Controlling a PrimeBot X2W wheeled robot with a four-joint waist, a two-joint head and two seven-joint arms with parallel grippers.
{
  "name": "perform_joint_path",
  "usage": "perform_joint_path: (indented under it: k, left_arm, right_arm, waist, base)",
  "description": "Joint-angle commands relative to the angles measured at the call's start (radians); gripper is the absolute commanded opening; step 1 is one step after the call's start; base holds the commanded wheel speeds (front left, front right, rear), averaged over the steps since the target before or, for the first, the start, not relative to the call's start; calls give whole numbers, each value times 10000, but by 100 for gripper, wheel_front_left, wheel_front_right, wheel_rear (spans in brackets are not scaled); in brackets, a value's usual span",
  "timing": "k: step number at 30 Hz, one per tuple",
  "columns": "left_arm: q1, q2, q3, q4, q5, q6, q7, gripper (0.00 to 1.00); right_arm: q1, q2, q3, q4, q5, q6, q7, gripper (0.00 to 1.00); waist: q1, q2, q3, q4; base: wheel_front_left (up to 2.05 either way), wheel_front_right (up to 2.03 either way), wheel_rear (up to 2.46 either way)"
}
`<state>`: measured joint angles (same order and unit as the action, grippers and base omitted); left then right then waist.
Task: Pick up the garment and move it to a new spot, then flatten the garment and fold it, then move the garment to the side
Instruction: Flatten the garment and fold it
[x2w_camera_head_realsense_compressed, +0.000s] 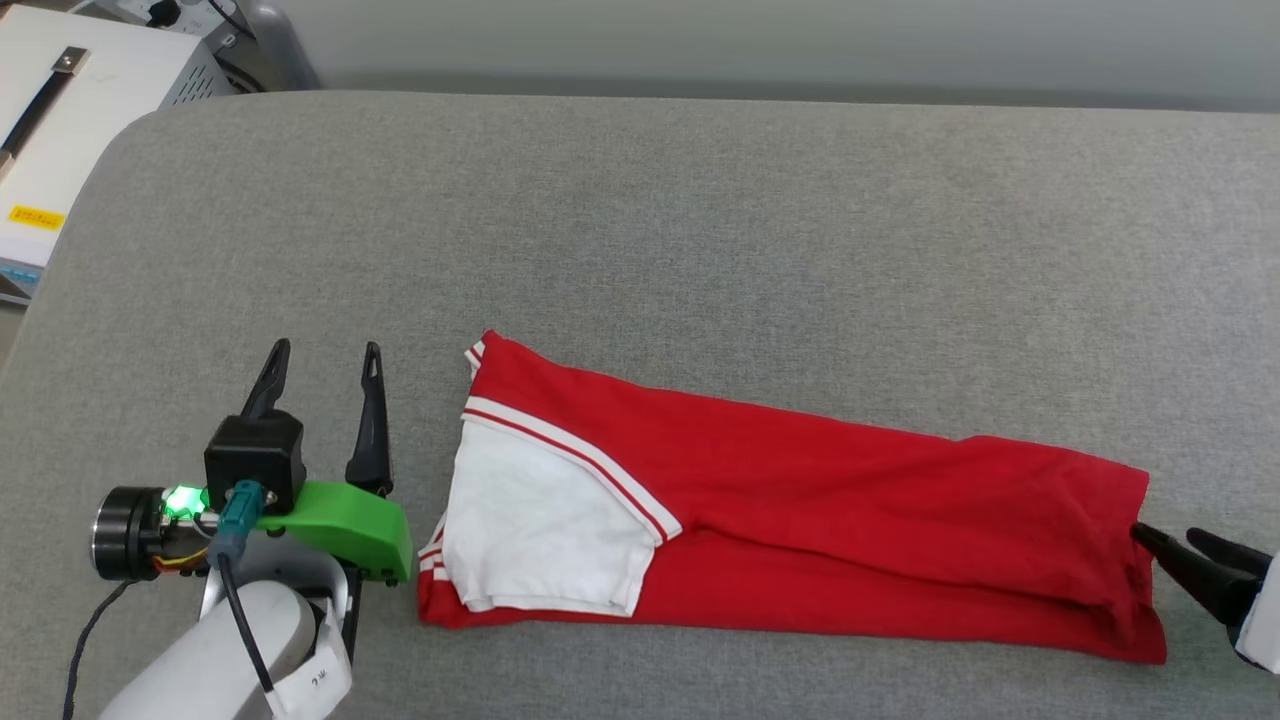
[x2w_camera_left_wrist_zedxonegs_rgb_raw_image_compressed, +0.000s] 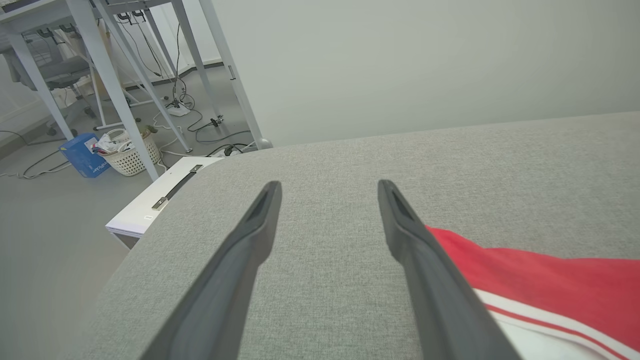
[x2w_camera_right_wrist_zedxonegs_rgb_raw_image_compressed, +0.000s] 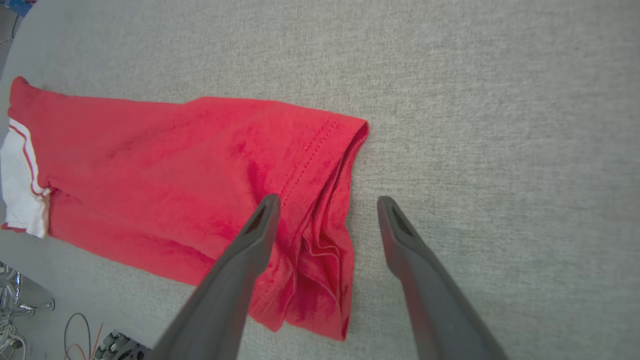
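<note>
Looking at the garment folded down to a long red band on the grey padded top. Lies side to side in front of the robot, white-sleeve end to the left, hem end to the right and slightly nearer.

As for the left gripper: parked just beside the sleeve end, clear of the cloth, spread wide on nothing. Checks out from its own wrist too, with bare grey between the fingers and red off to one side.

Over to the right gripper — hovering at the hem end, also gaping and empty, one finger over the bunched hem corner. Can't tell whether touching.

So one arm per short end, right one nearer the cloth. Probably calls for another fold end over end along that long axis — or a slide to the side.
</note>
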<state>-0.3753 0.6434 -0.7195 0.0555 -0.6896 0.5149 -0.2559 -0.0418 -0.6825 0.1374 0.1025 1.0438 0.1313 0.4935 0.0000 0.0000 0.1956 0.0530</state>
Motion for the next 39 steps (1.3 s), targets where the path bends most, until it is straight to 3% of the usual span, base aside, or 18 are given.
perform_joint_path:
  k: [1,6,15,16,17,20,21,32,39]
  left_arm:
    - [357,-230,354,-41,468,40,-57,100]
    - [1044,-972,1373,-137,1535,-246,-57,100]
    - [1622,-2409,2625,-46,3219,-1217,-58,100]
    - [1667,-2526,2736,-13,3347,-1318,-58,100]
    - [1739,-2662,2869,25,3504,-1429,-58,100]
    - [1957,-2947,3223,111,3825,-1695,-58,100]
    - [2138,-3180,3562,201,4124,-1983,-58,100]
    - [2579,-3795,4404,398,4868,-2983,-58,100]
    - [2787,-4097,4772,536,5195,-3332,-58,100]
  right_arm:
    - [-179,145,117,158,-22,-6,84,100]
    - [-547,557,592,691,-189,-6,209,100]
    - [-920,941,1633,1300,-346,-6,315,100]
    - [-951,936,1694,1327,-368,-6,241,69]
    - [-984,933,1776,1373,-384,-6,171,2]
    - [-1073,804,1840,1520,-398,-6,-28,0]
    - [-1129,488,1702,1675,-301,-6,-203,0]
    - [-895,-1022,627,2148,-429,-6,-73,0]
    - [-757,-1077,792,500,-552,-6,727,0]
  waist:
    - [0,0,118,115]
    - [0,0,290,270]
    - [0,0,398,405]
    - [0,0,383,387]
    - [0,0,347,357]
    - [0,0,241,276]
    - [0,0,114,215]
    - [0,0,-242,88]
    - [0,0,-451,4]
  base:
    - [0,0,0]
    - [0,0,0]
    - [0,0,0]
    - [0,0,0]
    - [0,0,0]
    - [0,0,0]
    - [0,0,0]
    - [0,0,0]
    - [0,0,0]
